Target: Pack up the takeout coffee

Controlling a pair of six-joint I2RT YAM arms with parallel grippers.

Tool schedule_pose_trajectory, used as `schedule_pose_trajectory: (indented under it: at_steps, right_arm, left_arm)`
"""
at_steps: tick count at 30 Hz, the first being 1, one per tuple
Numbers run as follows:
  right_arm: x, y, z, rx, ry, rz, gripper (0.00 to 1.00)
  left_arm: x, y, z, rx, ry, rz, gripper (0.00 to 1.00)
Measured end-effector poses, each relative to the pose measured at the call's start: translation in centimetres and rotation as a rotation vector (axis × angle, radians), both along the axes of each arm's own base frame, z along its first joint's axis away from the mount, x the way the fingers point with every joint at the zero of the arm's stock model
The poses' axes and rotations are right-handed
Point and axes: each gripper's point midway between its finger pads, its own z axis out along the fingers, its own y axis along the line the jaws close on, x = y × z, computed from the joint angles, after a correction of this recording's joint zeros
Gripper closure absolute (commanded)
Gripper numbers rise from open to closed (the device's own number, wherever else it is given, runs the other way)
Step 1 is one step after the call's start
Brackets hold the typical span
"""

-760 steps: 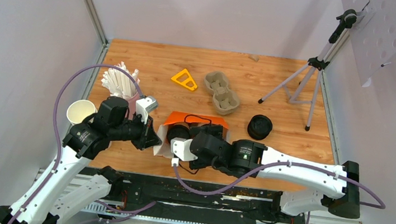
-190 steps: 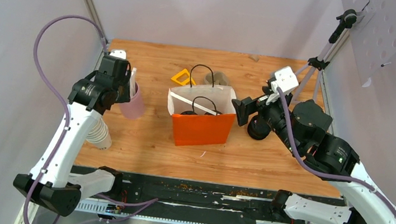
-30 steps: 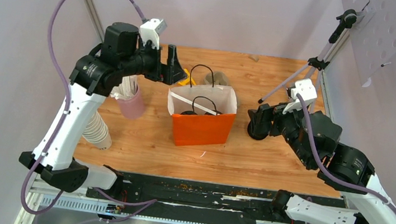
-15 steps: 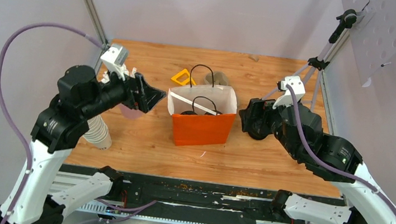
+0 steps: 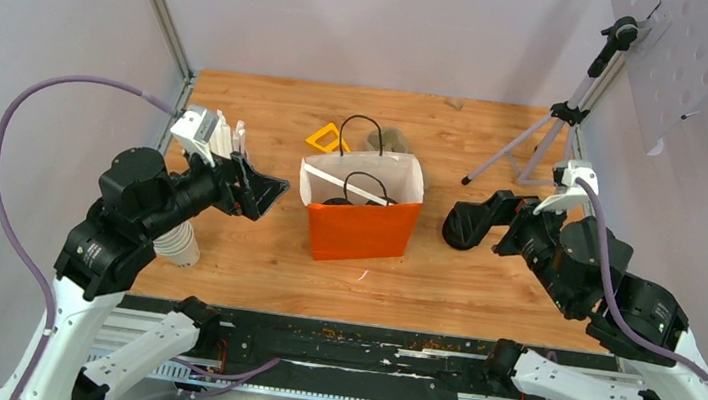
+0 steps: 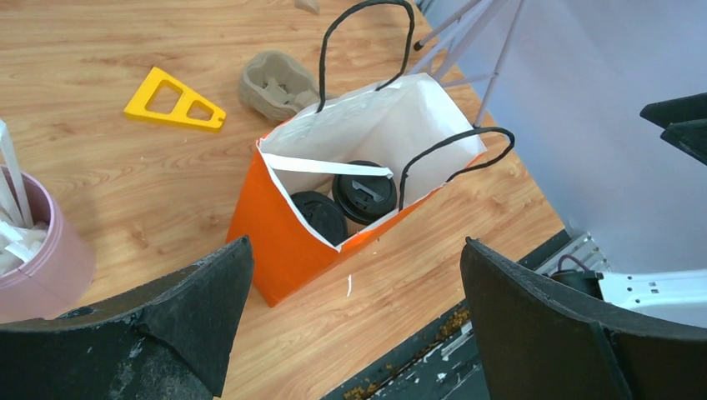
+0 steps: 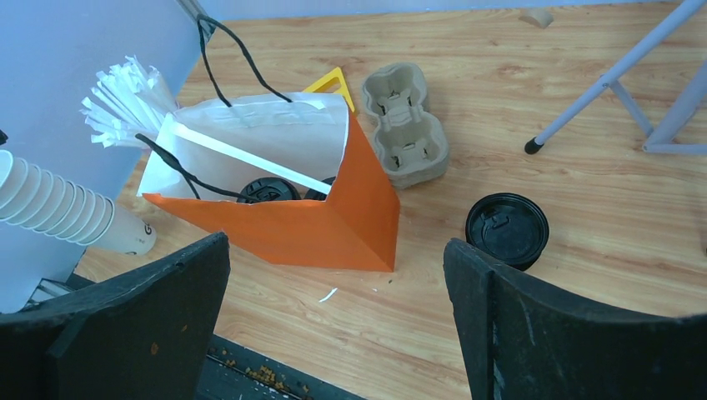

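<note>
The orange paper bag (image 5: 359,229) stands upright mid-table with its mouth open. Two takeout coffee cups with black lids (image 6: 365,192) (image 6: 321,217) sit inside it, and their lids (image 7: 267,190) also show in the right wrist view. My left gripper (image 5: 260,192) hovers just left of the bag, open and empty, with its fingers (image 6: 192,308) wide apart. My right gripper (image 5: 473,222) hangs to the right of the bag, open with nothing in it. It partly covers a black lid piece (image 7: 506,229) that lies on the table.
A pulp cup carrier (image 7: 404,125) and a yellow triangle (image 6: 175,100) lie behind the bag. A pink cup of white straws (image 6: 42,258) and a stack of cream cups (image 5: 179,241) stand at the left. A tripod (image 5: 548,142) stands at the back right.
My left arm has risen beside the bag's left side. My right arm has drawn back to the right. My left gripper has opened, and my right gripper has stayed open.
</note>
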Motion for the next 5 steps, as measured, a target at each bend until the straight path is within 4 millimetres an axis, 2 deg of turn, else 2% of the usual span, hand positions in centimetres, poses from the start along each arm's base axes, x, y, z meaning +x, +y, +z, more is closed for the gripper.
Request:
schedule_pose_trajectory:
  at_steps: [5]
  right_arm:
    - [0.05, -0.55, 0.11, 0.011, -0.006, -0.024, 0.00]
  left_arm:
    - [0.13, 0.14, -0.04, 0.004, -0.001, 0.010, 0.00]
